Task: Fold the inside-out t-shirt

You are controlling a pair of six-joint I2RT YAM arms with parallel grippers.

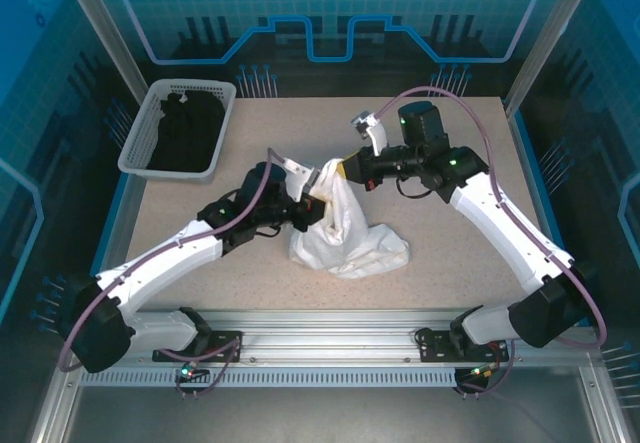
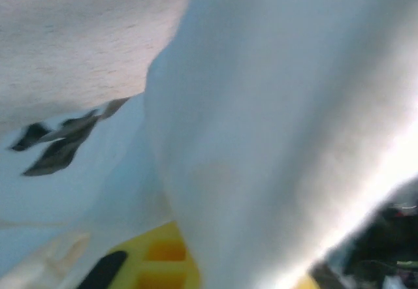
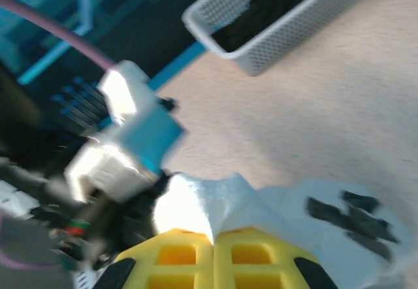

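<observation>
Left claw [image 1: 318,183] and right claw [image 3: 212,238] both clamp the t-shirt [image 1: 352,241] at mid-table.
The right claw's yellow fingers [image 3: 176,253] are closed on a peak of white cloth, and the left claw is closed on the same bunch just to its left. The t-shirt hangs from them onto a crumpled heap on the table [image 1: 460,283]. A basket [image 1: 133,143] holding a black garment [image 1: 185,128] sits at far left.

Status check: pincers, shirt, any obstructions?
Left pincer and right pincer both shut on t-shirt. Bunched, top raised off table. Basket with black garment far left, not in the way.
</observation>
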